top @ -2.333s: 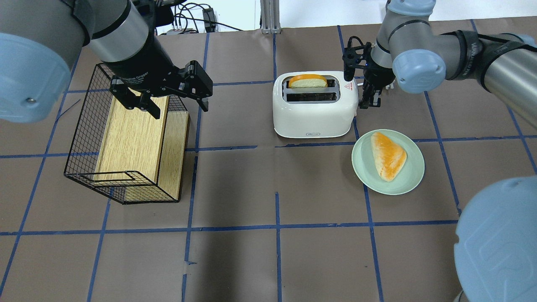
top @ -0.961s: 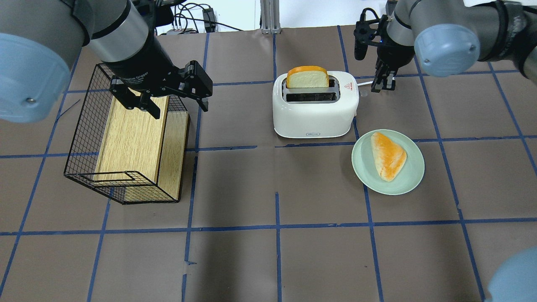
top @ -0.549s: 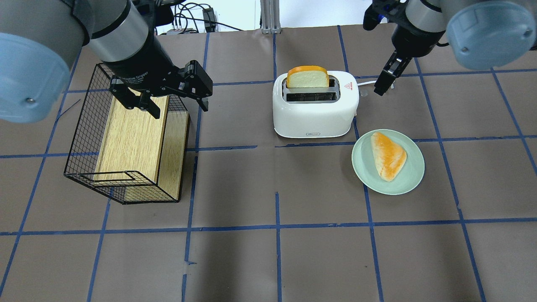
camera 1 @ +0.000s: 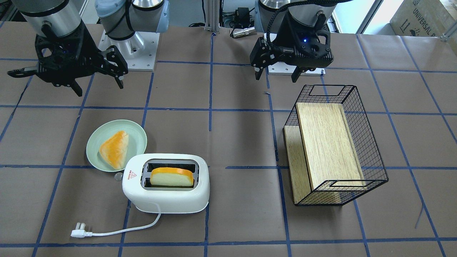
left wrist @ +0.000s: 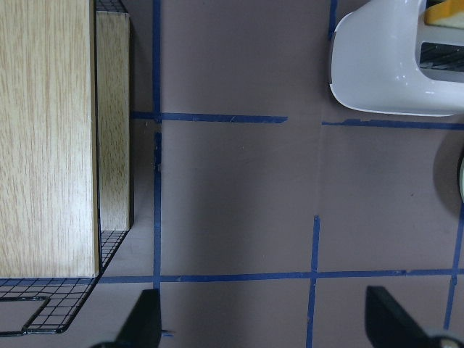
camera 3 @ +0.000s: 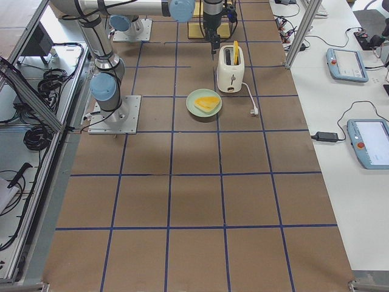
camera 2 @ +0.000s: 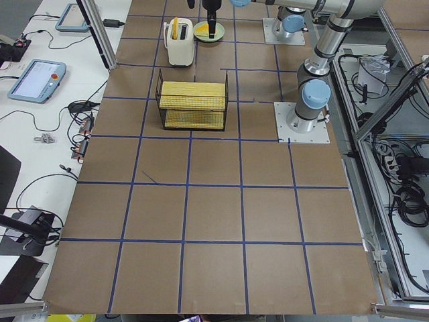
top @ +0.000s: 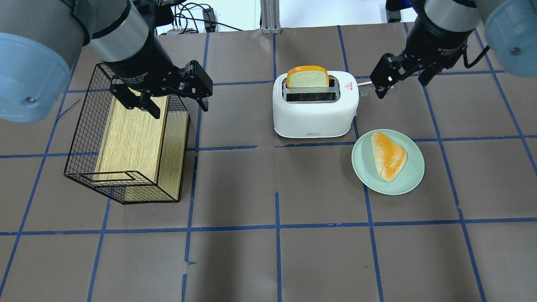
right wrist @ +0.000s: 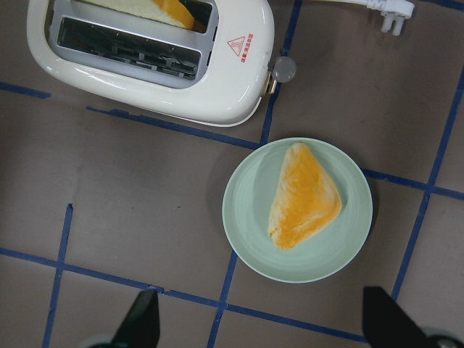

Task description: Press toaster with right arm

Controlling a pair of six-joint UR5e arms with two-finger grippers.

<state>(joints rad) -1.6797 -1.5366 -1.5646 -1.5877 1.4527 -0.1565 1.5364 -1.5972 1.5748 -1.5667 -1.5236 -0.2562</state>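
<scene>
The toaster [top: 315, 109] was set on the counter [top: 277, 188] beside a plate [top: 413, 178], a slice [top: 307, 77] standing in one slot, while the right tool [top: 402, 83] was held high off its knob side, spread open and empty, drawn back after pressing

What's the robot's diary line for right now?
right hand open, clear of glossy white toaster | orange-crusted bread slice sticking up from it | left hand open near black wire basket
</scene>
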